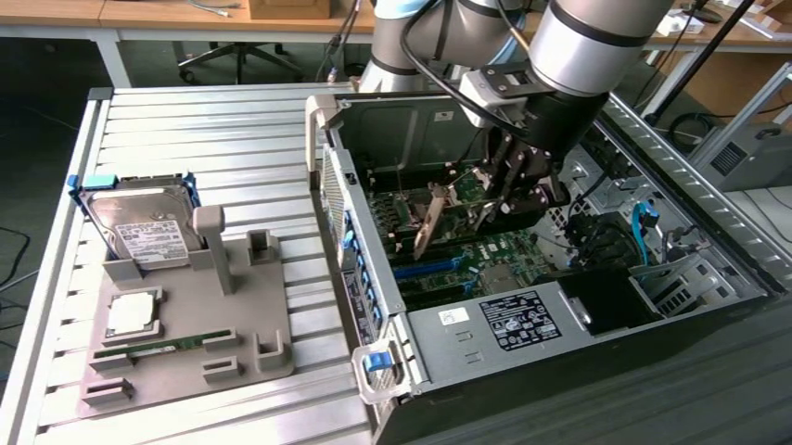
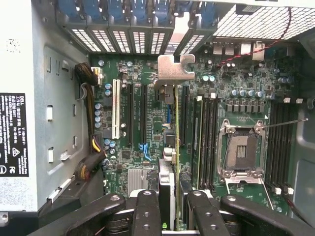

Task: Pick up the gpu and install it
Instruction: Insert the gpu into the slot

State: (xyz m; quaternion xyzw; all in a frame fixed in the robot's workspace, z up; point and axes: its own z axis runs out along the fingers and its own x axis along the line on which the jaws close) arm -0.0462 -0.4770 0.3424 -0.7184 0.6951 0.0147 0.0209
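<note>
One card, the gpu [image 1: 436, 221], is clamped edge-on in my claw [image 1: 517, 199] inside the open computer case [image 1: 371, 287], at about three o'clock from the grey parts tray [image 1: 236, 324] on the slatted surface [image 1: 185, 130]. In the wrist view the claw [image 2: 174, 209] pinches the gpu [image 2: 176, 147] between its fingers [image 2: 147, 211], the silver bracket [image 2: 173, 69] reaching toward the rear slot openings. I judge this the install step, the card hovering over the motherboard [image 2: 236, 98]. Seating calls for lining its edge with a slot and pressing straight down.
</note>
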